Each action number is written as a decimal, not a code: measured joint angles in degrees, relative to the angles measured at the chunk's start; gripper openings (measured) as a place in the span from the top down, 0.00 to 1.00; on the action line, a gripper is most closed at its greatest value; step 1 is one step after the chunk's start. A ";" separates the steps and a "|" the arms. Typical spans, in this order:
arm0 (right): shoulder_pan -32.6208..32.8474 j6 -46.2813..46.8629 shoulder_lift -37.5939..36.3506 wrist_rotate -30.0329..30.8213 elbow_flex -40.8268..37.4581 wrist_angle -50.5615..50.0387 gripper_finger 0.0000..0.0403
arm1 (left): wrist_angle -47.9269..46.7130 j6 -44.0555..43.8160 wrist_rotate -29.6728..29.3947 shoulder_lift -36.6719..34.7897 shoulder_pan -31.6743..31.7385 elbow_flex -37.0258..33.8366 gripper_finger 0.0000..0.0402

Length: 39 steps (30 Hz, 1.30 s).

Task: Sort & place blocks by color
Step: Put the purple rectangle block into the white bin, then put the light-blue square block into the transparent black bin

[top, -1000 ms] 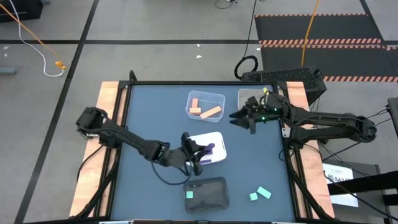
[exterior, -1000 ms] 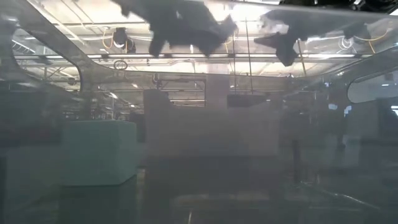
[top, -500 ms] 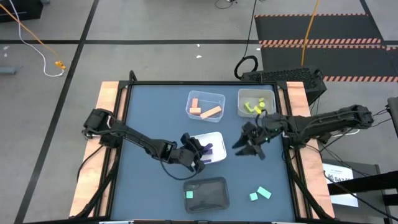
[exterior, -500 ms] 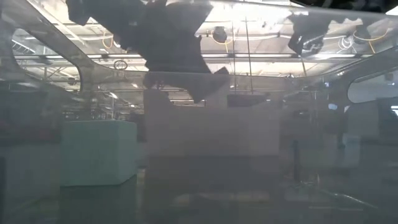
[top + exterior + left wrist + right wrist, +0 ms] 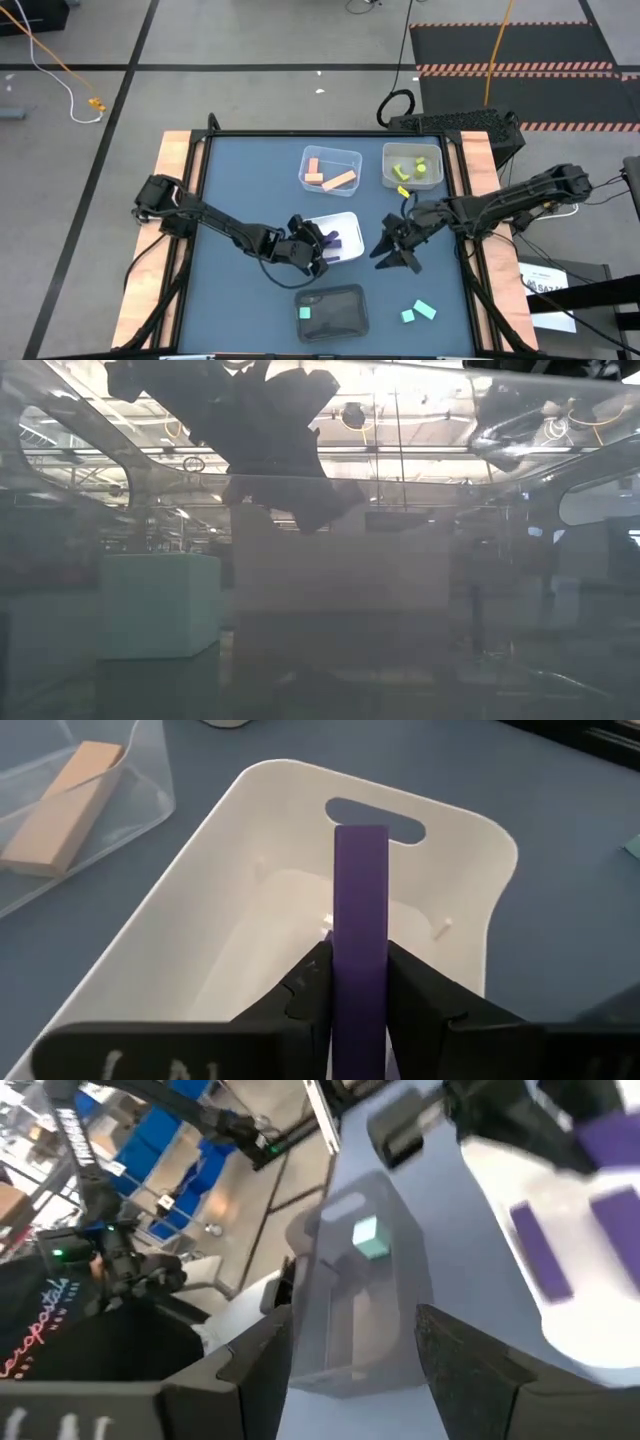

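Observation:
My left gripper is shut on a purple bar just above the white tray; in the low view it hangs near the top. More purple bars lie on the tray's floor. My right gripper hovers open above the table, right of the white tray, and touches nothing. Two light teal blocks lie on the table toward the near right corner. One teal cube sits in the black tray. My left gripper pinches the purple bar between its two fingers on the bar's long side faces, with the fingers lying along it. The bar's free end juts out ahead of the fingertips. It is lifted clear over the white tray's inside.
The clear tray holds salmon-orange bars. The grey-beige tray at the far right holds yellow-green pieces. The black tray lies close to the near edge. Bare table spreads left of the trays and between the right gripper and the teal blocks.
My right gripper has swung from beside the grey-beige tray toward the table's near edge and now hangs right of the white tray. My left gripper has kept the purple bar and come lower over the white tray.

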 joint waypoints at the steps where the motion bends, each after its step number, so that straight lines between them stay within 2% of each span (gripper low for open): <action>1: 0.48 0.92 0.31 0.22 0.00 -0.34 0.50 | -0.19 -0.02 -0.01 -0.01 0.00 0.00 0.80; 12: 9.85 10.28 -0.02 11.22 0.01 -3.20 0.50 | -0.19 -1.83 0.00 -0.06 0.00 0.00 0.61; 18: 17.18 14.56 0.05 16.88 0.02 -6.02 0.50 | -0.11 -0.59 0.00 -1.71 0.00 0.00 0.49; 21: 21.55 17.34 0.05 18.27 0.02 -6.00 0.50 | -0.13 1.63 0.05 -3.26 0.00 0.07 0.45; 24: 26.12 17.64 0.94 22.56 0.07 -6.70 0.50 | -0.22 2.91 0.08 -5.18 -0.03 0.07 0.42; 29: 31.45 9.77 3.89 30.66 0.07 -7.31 0.50 | -0.08 6.22 0.10 -8.86 -0.17 0.07 0.42; 34: 31.98 -8.41 5.86 37.89 0.49 -3.56 0.50 | -0.01 7.42 0.11 -11.76 -0.17 0.07 0.43; 36: 31.98 -13.63 6.22 38.90 1.09 -2.57 0.50 | -0.04 6.28 0.09 -12.66 -0.35 0.05 0.43; 39: 32.43 -13.89 6.45 36.68 1.72 -5.48 0.50 | -0.16 4.35 0.10 -13.46 -1.26 0.05 0.43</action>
